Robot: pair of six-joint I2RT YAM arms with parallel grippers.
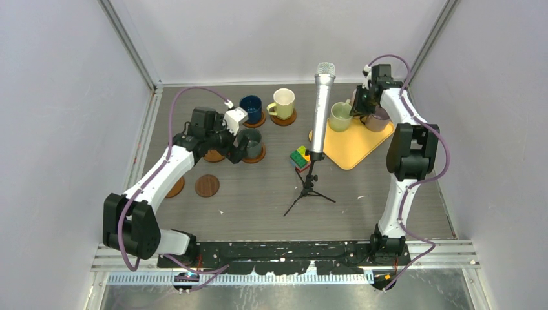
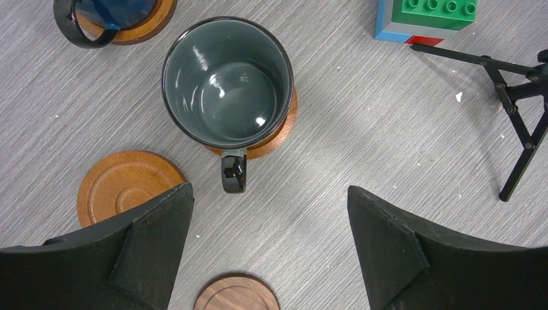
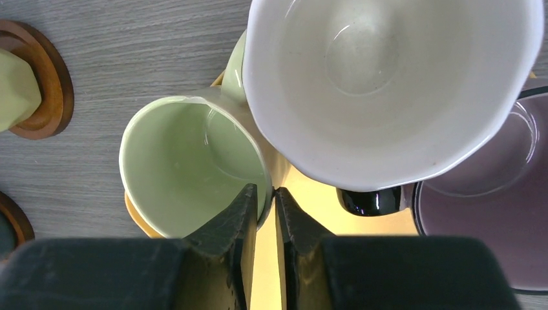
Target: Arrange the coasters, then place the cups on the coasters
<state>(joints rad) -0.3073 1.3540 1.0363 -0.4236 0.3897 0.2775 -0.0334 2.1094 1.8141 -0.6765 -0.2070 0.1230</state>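
Observation:
My left gripper [image 2: 268, 194] hangs open over bare table, just short of the handle of the dark grey-green cup [image 2: 226, 81], which stands on a coaster [image 2: 278, 132]. An empty orange-brown coaster [image 2: 126, 184] lies by the left finger. A darker coaster [image 2: 236, 294] lies below. The dark blue cup [image 1: 251, 108] and the cream cup [image 1: 282, 103] each stand on a coaster. My right gripper [image 3: 265, 190] is shut on the rim of the pale green cup [image 3: 187, 161], one finger inside, one outside. The pink cup with the white inside [image 3: 388, 84] and the mauve cup [image 3: 491, 194] crowd beside it.
The pale green, pink and mauve cups stand on a yellow tray [image 1: 352, 152] at the back right. A silver microphone [image 1: 321, 103] on a black tripod [image 1: 309, 190] stands mid-table. Stacked toy bricks [image 1: 298, 157] lie at its foot. Grey walls close in both sides.

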